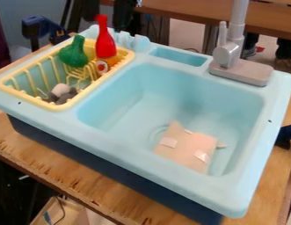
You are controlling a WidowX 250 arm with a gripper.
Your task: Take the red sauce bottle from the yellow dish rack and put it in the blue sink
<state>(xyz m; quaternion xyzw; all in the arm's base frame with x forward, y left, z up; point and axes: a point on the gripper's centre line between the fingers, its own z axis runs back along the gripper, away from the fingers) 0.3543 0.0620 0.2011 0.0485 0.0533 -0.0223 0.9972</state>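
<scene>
Blue sink [141,161] holds peach piece [183,148] with white patches [169,142].

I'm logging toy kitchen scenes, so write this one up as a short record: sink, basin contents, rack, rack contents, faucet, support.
sink: light blue toy sink
basin contents: flat tan piece with pale strips
rack: yellow rack, picture's left
rack contents: green bottle-shaped toy; red bottle; grey-and-white item, identity unclear
faucet: grey, behind basin
support: wooden tabletop
</scene>
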